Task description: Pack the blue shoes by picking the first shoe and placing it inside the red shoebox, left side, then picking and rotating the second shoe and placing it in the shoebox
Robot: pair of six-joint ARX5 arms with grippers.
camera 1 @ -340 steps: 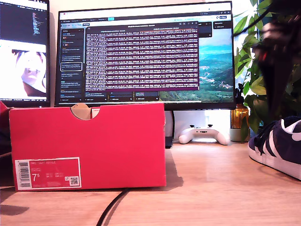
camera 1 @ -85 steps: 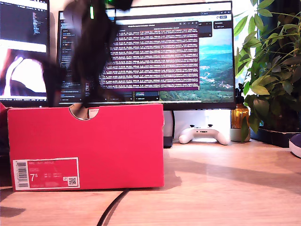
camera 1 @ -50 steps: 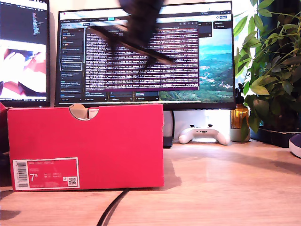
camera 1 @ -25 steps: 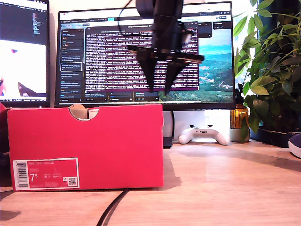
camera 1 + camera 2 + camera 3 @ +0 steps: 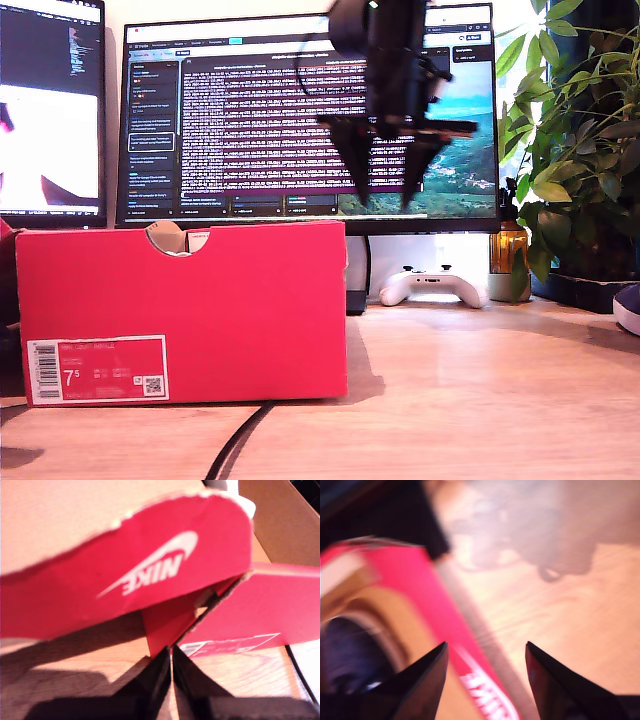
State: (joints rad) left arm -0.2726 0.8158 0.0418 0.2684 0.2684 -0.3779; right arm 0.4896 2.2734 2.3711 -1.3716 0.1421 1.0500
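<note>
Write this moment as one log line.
my second pincer: open, aloft | my first pincer: shut, by box | shoe in box

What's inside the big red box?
From the second wrist view, a dark blue shoe sits inside the red shoebox, blurred and partly hidden behind my second gripper. In the exterior view the box's wall covers everything inside.

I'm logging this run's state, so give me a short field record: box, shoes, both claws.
box: pinkish-red cardboard shoebox, on the wooden desk, exterior view's left
inside box: dark blurred shape, probably a navy shoe
outside box: navy white-soled sneaker, cut off at exterior view's right edge
my first claw: shut, empty, low by the box's logo flap
my second claw: open, empty, raised beside the box
</note>
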